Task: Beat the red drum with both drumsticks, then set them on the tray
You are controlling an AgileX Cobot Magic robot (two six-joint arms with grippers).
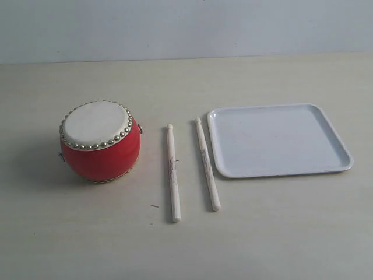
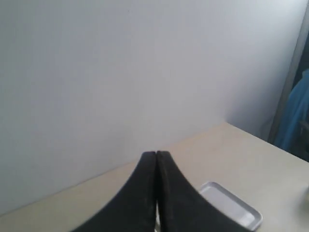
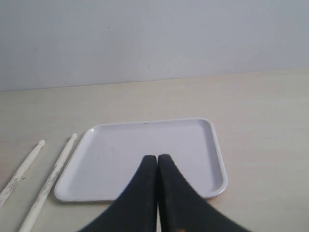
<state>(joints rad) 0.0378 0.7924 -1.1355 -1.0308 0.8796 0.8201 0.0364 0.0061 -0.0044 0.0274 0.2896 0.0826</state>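
nearest to the lens were the black fingers of your right gripper [image 3: 157, 157], pressed together tip to tip and holding nothing. the left gripper [image 2: 156, 153] was the same: fingers closed, nothing between them. neither gripper appeared in the exterior view.

the tray [image 3: 145, 140] lay just ahead of the right fingertips, with nothing on it. past its edge, off to one side of those fingers, lay the two drumsticks [image 3: 50, 179]. they were flat on the table [image 1: 262, 233], near each other but not touching, and the closer one was just beside the tray's rim. ahead of the left fingers you could see much of the tray; the sticks and the red drum [image 1: 100, 149] did not show to that wrist camera. in the exterior view the drum stood upright on the far side of the sticks from the tray.

i judge the sticks to be light, stiff and smooth. they are also round, so one may roll if a single finger touches it first. you would need to open the fingers and come down from above across the shaft. take each stick toward the end away from its small rounded tip, so the tip is free for beating. the drum looked light also; a hard hit could push it along the table.
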